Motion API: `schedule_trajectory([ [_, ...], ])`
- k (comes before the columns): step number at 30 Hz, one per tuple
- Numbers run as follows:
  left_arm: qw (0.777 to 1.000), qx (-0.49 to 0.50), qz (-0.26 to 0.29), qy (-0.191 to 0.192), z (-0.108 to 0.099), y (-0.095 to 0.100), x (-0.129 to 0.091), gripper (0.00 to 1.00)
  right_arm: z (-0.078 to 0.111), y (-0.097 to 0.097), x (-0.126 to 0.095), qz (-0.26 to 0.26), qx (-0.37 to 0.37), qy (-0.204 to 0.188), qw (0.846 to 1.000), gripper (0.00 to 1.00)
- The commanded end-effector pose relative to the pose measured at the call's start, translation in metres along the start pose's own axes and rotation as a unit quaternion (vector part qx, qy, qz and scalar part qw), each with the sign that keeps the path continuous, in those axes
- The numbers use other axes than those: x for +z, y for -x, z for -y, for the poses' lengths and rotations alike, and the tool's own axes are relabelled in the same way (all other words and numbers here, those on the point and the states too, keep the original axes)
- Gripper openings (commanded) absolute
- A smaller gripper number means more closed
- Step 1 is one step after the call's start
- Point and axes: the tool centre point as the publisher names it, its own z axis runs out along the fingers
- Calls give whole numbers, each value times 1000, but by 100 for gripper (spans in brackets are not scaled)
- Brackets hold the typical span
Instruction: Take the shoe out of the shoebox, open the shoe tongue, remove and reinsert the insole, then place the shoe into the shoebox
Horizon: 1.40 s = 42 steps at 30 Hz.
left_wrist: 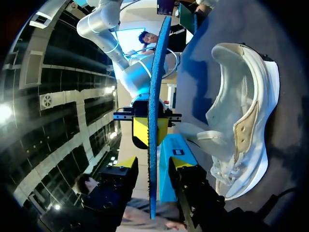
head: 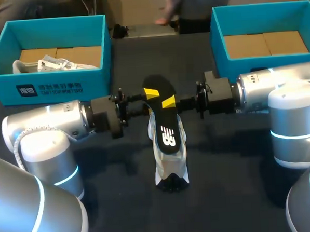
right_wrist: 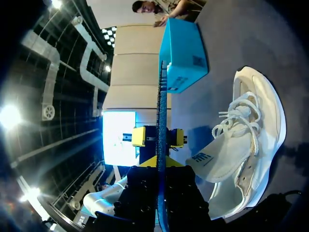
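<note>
Insole (head: 165, 127) hangs above the white sneaker (head: 171, 169), midway between the table's (head: 232, 195) side edges, pinched by the right gripper (right_wrist: 161, 174). The left gripper (left_wrist: 152, 164) is spread around it without touching.

Robotics lab: silver left arm (head: 46, 127) and right arm (head: 278, 88) at a dark table (head: 112, 201) with teal shoeboxes (head: 60, 84) (head: 218, 40)

- A teal open-topped cardboard box (head: 65, 84) with black print on its front wall and a brown cardboard floor.
- A dark grey cloth-covered table (head: 227, 195) lies under the box and stretches out in front of it and to its right.
- A second white shoe with crumpled white paper (head: 43, 64) lies inside the box, reaching from its left half into its right, close to the front wall.
- A small black object (head: 120, 30) sits just beyond the box's far right corner; it is too small to tell what it is.
</note>
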Motion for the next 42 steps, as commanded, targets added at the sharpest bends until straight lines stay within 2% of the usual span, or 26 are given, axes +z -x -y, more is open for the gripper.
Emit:
schedule_trajectory([
  [1, 1000, 3, 7, 3, -3, -1, 8, 38, 1, 0, 2, 1, 0, 2, 1000, 0],
  [8, 1000, 1, 9, 2, -5, -3, 11, 32, 1, 0, 2, 1, 0, 2, 1000, 0],
  [16, 1000, 12, 15, 3, -3, -3, 12, 29, 1, 0, 2, 1, 0, 2, 1000, 0],
  [19, 1000, 13, 16, 2, -3, -3, 12, 22, 1, 0, 2, 1, 0, 2, 1000, 0],
  [31, 1000, 16, 16, -2, 0, -5, 12, 24, 1, 0, 2, 1, 0, 2, 1000, 0],
  [34, 1000, 17, 17, -3, 1, -5, 12, 15, 1, 0, 2, 1, 0, 2, 1000, 0],
  [35, 1000, 17, 18, -4, 1, -5, 12, 2, 1, 0, 2, 1, 0, 2, 1000, 0],
  [42, 1000, 21, 22, -6, 1, -3, 10, 0, 1, 0, 2, 1, 0, 2, 1000, 0],
])
